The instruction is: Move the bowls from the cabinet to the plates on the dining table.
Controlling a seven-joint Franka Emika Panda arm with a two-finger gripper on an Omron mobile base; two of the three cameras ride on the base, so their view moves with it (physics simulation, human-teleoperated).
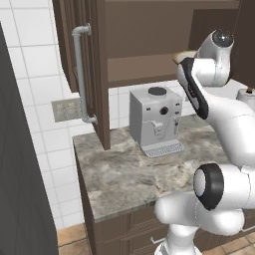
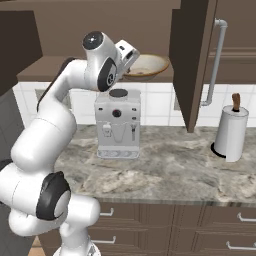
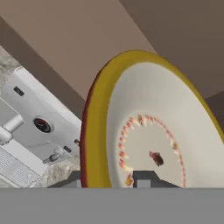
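A shallow tan bowl (image 2: 148, 65) with a yellow-brown rim rests on the lower shelf of the open dark brown cabinet (image 2: 90, 30). In the hand view the bowl (image 3: 153, 118) looms close, cream inside with a ring of red marks. My gripper (image 2: 133, 58) reaches into the cabinet at the bowl's left edge. Its fingertips (image 3: 144, 178) straddle the rim, one outside and one inside, with the gripper (image 3: 108, 179) still open. In the left base view a sliver of the bowl (image 1: 180, 56) peeks past my arm. The plates and the dining table are out of view.
A grey coffee machine (image 2: 118, 122) stands on the stone counter (image 2: 165, 170) directly under the shelf. The open cabinet door (image 2: 192, 60) with its silver bar handle hangs to the right. A paper towel roll (image 2: 230, 131) stands further right. A tall dark unit (image 1: 20, 174) fills the left.
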